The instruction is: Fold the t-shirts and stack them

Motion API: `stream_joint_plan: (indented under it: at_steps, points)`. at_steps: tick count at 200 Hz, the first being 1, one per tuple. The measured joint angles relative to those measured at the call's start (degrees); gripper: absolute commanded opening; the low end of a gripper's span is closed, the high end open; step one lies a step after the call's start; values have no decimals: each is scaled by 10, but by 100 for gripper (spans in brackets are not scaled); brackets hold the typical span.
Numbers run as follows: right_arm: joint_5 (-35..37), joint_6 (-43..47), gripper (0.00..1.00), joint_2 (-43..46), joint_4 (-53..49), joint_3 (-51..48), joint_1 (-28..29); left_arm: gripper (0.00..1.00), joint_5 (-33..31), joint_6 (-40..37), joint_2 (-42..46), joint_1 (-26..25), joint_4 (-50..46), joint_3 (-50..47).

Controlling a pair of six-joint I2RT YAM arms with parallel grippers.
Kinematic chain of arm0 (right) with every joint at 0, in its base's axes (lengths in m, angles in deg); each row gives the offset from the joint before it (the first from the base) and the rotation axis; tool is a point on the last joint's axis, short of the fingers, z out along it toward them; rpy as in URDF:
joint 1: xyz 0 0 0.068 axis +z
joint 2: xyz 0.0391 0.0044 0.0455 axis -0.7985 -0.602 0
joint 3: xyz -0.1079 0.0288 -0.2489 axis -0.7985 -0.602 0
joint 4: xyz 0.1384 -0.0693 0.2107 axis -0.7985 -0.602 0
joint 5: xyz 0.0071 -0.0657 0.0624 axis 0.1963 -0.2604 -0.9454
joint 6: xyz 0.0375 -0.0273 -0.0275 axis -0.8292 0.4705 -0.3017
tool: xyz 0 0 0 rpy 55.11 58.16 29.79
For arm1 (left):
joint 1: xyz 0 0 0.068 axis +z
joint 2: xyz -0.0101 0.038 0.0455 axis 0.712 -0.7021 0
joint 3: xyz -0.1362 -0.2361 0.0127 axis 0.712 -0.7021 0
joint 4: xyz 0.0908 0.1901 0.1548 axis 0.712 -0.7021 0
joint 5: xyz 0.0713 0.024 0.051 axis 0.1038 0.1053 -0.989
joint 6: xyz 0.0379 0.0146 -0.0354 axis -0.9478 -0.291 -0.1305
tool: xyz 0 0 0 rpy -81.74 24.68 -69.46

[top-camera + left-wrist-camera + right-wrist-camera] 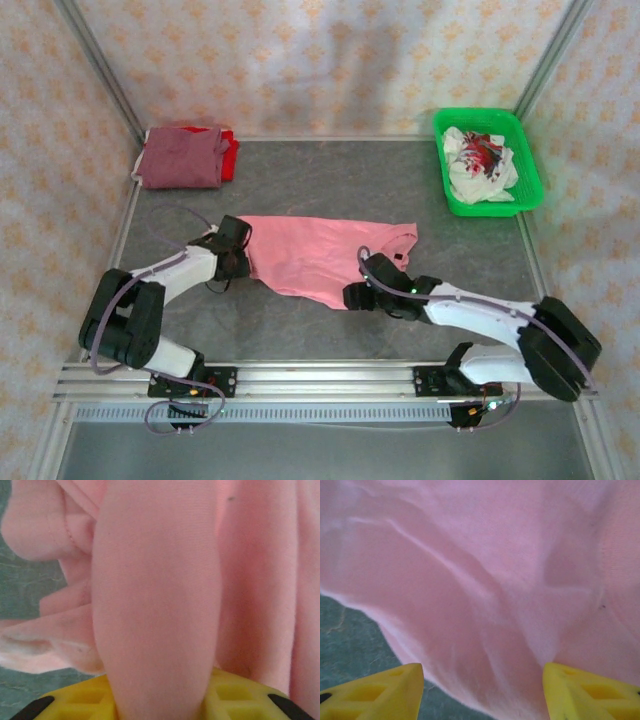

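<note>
The gray counter (330, 180) is carrying everything. The pink shirt (310, 255) is lying spread and rumpled across its middle, between my two arms. A green basket (528, 190) is sitting at the far right corner, holding a crumpled white and red cloth (480, 165). A maroon shirt (182, 158) is lying folded at the far left corner, on top of a red shirt (229, 155). My left fingers (75, 702) are clamping a thick fold at the pink shirt's left edge. My right fingers (375, 690) are standing apart over its near right hem.
</note>
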Motion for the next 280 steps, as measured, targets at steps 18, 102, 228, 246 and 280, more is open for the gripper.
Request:
stream_joint_plan:
  at_steps: [18, 102, 228, 246, 280]
  points:
    - [21, -4, 61, -52, 19, 1, 0, 1, 7, -2, -3, 10, 17, -2]
    - [109, -12, 3, -75, 2, 59, 0, 0, -10, -1, 207, 30, -16, 5]
    - [167, 53, 0, 276, -313, 334, -37, 0, -35, -54, 439, 30, -215, 261]
    - [168, 58, 0, 289, -348, 382, -32, 0, -20, -66, 464, 30, -234, 313]
    - [202, 79, 0, 274, -370, 494, -28, 0, 2, -87, 470, 30, -254, 408]
